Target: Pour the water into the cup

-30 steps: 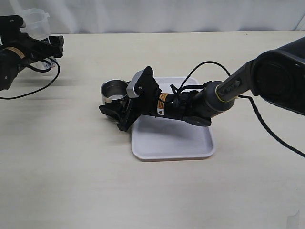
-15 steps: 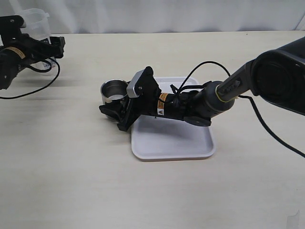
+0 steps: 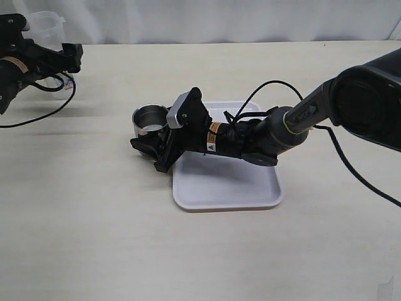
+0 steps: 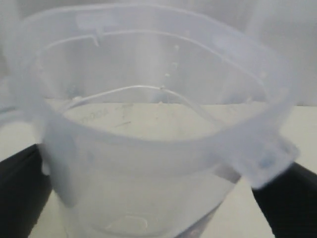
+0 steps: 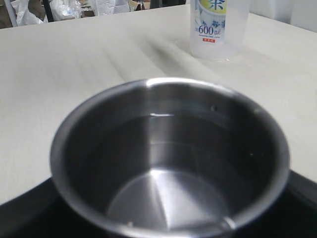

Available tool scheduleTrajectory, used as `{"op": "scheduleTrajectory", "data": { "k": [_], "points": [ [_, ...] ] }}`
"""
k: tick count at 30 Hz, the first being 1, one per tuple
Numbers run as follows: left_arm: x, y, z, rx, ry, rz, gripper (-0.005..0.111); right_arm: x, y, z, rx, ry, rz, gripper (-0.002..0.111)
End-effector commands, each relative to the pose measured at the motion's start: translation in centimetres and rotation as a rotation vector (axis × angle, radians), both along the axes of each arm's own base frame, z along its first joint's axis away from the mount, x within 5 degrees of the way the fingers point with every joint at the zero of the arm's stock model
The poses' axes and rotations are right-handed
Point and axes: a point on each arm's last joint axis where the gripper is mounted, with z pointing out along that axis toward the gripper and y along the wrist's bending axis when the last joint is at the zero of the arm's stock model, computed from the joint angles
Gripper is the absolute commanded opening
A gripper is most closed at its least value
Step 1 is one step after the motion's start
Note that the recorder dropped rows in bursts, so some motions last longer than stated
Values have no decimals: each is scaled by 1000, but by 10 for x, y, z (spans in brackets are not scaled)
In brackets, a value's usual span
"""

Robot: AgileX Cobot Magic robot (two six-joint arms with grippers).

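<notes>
My right hand (image 3: 151,133) is closed around the small shiny stainless-steel cup (image 3: 149,116), which stands upright on the pale table (image 3: 94,238) just beside a corner of the white plastic tray (image 3: 250,194). I judge I grip it so that it cannot slide or tip with water in it. My left hand (image 3: 70,59) is spread wide on either side of the tall translucent plastic container (image 3: 49,26), well apart from the tray and beyond the cup. I cannot tell whether my fingers touch its walls. The pour is done; I have set down and let go of that container.
</notes>
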Motion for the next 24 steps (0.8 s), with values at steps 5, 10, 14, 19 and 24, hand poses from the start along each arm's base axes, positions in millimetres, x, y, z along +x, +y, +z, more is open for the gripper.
{"op": "scheduleTrajectory", "data": {
  "k": [5, 10, 14, 19, 24],
  "points": [
    [-16, -2, 18, -3, -11, -6, 103, -1, -1, -3, -32, 12, -8, 4],
    [-20, -2, 21, 19, 22, -19, 103, -1, -1, -3, -32, 12, -8, 4],
    [-29, -2, 33, 16, -2, -20, 103, -1, -1, -3, -32, 12, -8, 4],
    [-39, -2, 42, 15, -15, -21, 103, -1, -1, -3, -32, 12, -8, 4],
    [-50, -2, 53, 18, -17, -19, 103, -1, -1, -3, -32, 12, -8, 4]
  ]
}}
